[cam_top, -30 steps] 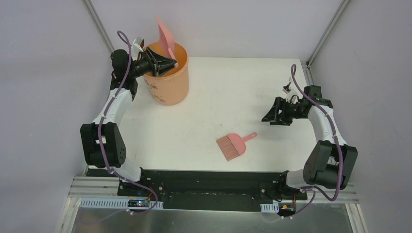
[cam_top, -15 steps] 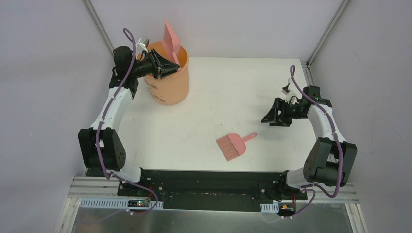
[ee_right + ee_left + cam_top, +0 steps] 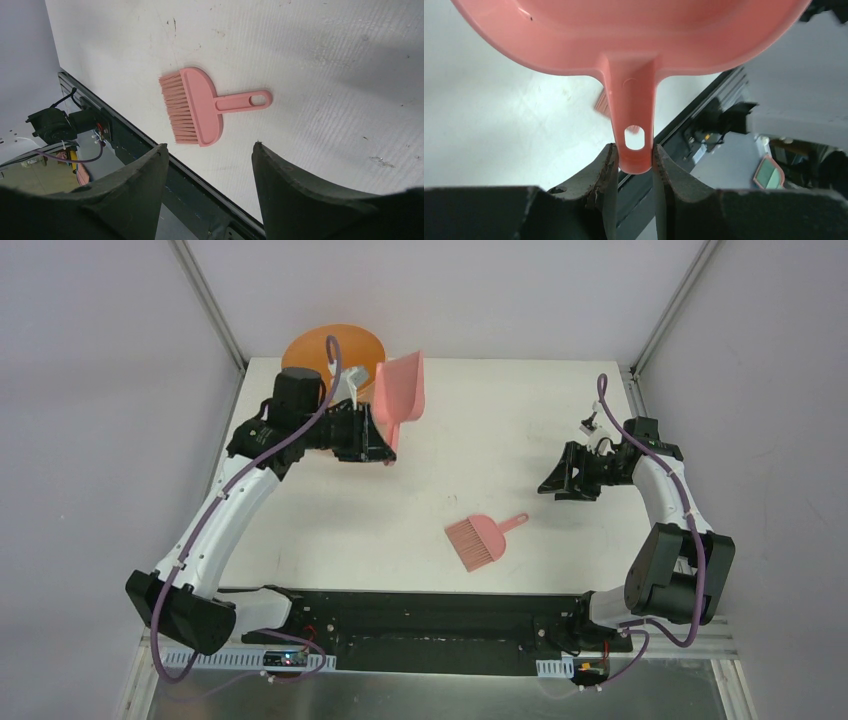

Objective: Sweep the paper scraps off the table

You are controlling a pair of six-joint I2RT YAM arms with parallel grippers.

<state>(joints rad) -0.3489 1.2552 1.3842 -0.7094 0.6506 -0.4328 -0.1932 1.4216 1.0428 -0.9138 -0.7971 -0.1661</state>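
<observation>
No paper scraps show on the white table [image 3: 480, 430] in any view. My left gripper [image 3: 385, 445] is shut on the handle of the pink dustpan [image 3: 402, 390] and holds it above the table, right of the orange bucket [image 3: 333, 347]. In the left wrist view the dustpan handle [image 3: 634, 115] sits pinched between my fingers [image 3: 606, 170]. The pink hand brush [image 3: 482, 537] lies flat on the table near the front edge; it also shows in the right wrist view [image 3: 200, 107]. My right gripper [image 3: 550, 483] is open and empty, above the table to the right of the brush.
The orange bucket stands at the table's far left corner. A black rail [image 3: 440, 605] runs along the front edge. Grey walls with metal posts [image 3: 205, 300] close in the left, back and right sides.
My left arm has swung away from the bucket, carrying the dustpan rightward and forward over the table. The right arm and the brush have not moved.
</observation>
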